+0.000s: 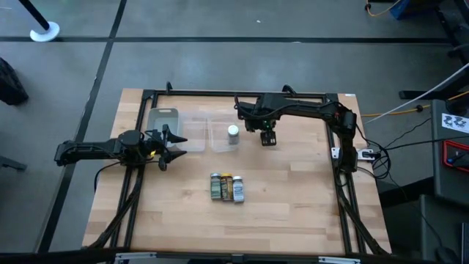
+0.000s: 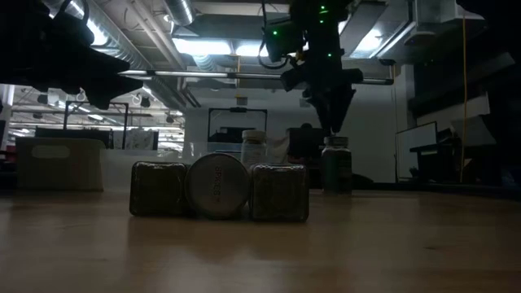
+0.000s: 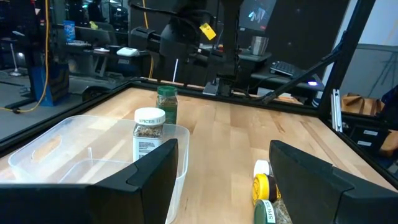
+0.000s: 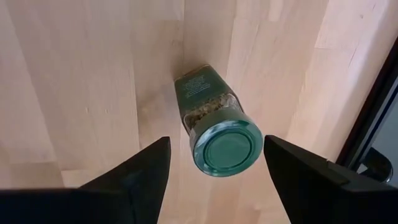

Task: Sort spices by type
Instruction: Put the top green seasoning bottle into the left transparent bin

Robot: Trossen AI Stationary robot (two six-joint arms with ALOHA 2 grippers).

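A green-lidded spice jar [image 4: 221,140] stands upright on the table at the far middle; it also shows in the low view [image 2: 336,167]. My right gripper [image 4: 216,140] is open just above it, fingers pointing down on either side of its lid, touching nothing. A white-lidded jar [image 1: 233,133] stands upright in a clear container [image 3: 74,149]. Three jars lie side by side at the table's middle: green-lidded [image 1: 215,185], yellow-lidded [image 1: 226,185] and white-lidded [image 1: 238,188]. My left gripper [image 1: 174,143] is open and empty at the left.
A second clear container [image 1: 163,121] lies at the far left, beside the one with the jar. The black frame rail [image 1: 242,94] runs along the table's far edge behind the right arm. Bare wood lies in front of the lying jars.
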